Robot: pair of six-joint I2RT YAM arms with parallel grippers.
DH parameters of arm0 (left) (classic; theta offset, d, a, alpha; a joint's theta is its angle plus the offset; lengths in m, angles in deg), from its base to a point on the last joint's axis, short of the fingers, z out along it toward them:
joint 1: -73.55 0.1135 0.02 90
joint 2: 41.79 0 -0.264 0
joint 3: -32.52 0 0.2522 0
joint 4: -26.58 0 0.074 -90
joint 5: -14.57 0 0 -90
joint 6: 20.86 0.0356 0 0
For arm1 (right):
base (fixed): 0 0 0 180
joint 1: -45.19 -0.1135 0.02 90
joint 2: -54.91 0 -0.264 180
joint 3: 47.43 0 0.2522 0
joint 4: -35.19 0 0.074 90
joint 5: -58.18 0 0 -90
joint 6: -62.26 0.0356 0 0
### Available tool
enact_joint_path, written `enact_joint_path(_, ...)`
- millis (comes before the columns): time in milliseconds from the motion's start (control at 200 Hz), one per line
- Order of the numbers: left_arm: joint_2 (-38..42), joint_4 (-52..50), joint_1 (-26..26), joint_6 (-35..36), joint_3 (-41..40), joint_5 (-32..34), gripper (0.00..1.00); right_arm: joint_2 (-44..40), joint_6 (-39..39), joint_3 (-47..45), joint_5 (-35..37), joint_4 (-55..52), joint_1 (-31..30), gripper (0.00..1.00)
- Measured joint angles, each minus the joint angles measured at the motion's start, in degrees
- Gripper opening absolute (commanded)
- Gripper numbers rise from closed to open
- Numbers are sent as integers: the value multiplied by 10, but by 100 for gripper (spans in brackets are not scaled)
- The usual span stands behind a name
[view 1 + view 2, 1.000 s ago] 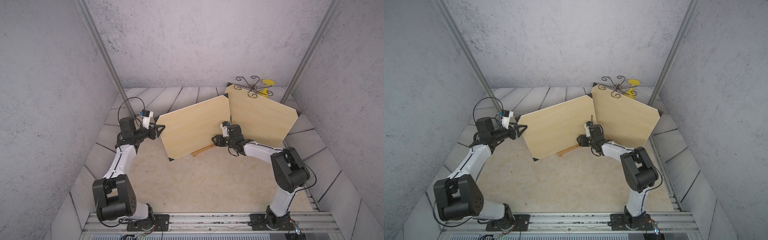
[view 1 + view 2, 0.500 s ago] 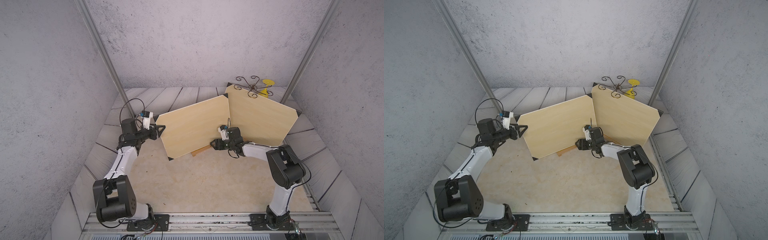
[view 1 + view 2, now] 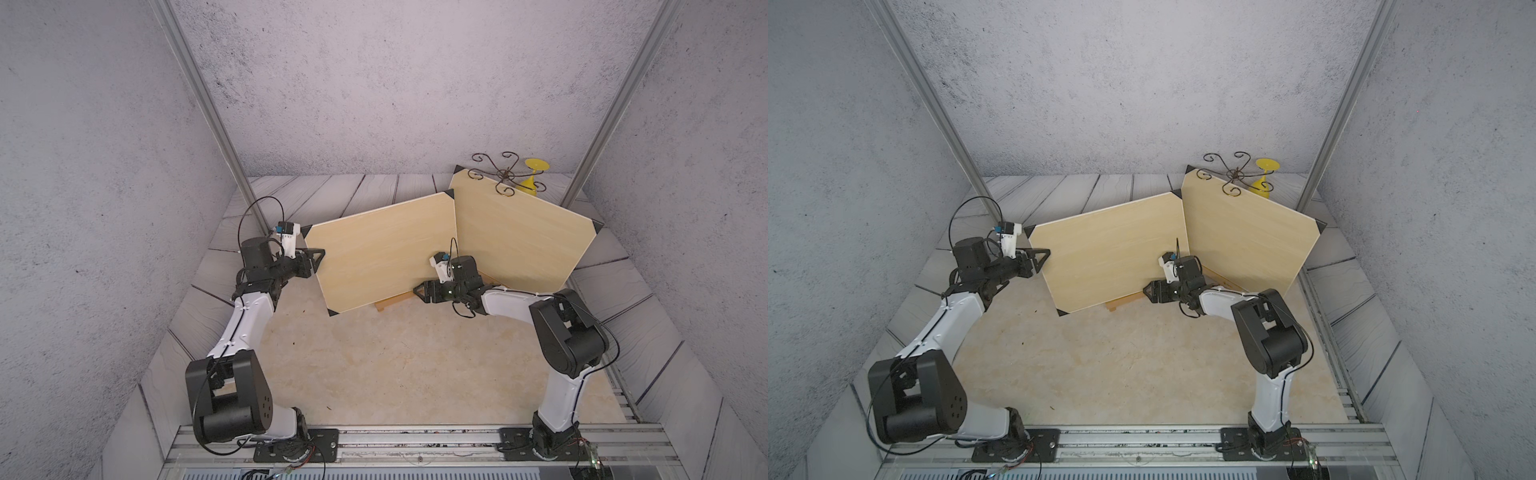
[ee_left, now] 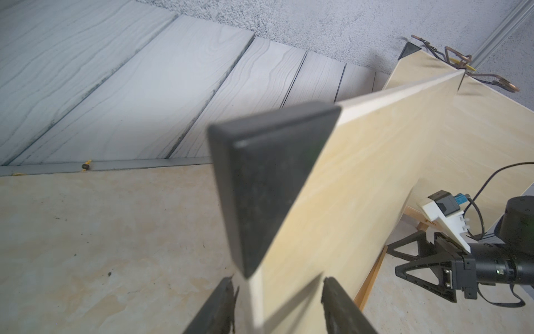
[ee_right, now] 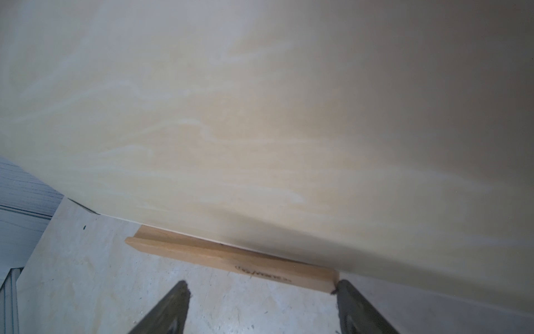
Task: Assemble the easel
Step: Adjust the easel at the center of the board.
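You see a pale yellow rectangular wooden board on the left (image 3: 382,253) and a matching pale yellow board on the right (image 3: 519,241). Both show faint lighter grain streaks and black triangular corner caps (image 4: 268,188). The plain tan wooden easel ledge (image 5: 231,257) carries a small dark stamp. The scrolled wire stand (image 3: 500,174) is dark, the plastic goblet (image 3: 534,176) bright yellow. Your tabletop (image 3: 395,365) is mottled beige, and its plank surround (image 3: 332,191) is grey wood-grain.

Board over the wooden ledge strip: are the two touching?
Touching. The right wrist view shows the board seated on the wooden ledge strip, with no gap along its lower edge.
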Motion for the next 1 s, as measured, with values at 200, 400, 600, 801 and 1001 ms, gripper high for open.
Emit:
enact_joint_path(200, -26, 19, 3, -11, 9, -11, 52, 5, -1, -1, -5, 16, -12, 83)
enact_joint_path(400, -38, 35, 2, -19, 12, -16, 52, 8, -2, -1, -4, 23, -23, 84)
enact_joint_path(600, -43, 57, -2, -31, 14, -17, 52, 8, -2, -1, -2, 24, -34, 86)
enact_joint_path(801, -49, 57, -5, -38, 19, -5, 52, 8, -8, -3, 4, 26, -38, 87)
enact_joint_path(1001, -47, 57, 2, -51, 18, -1, 56, 4, -20, -10, 17, 21, -44, 89)
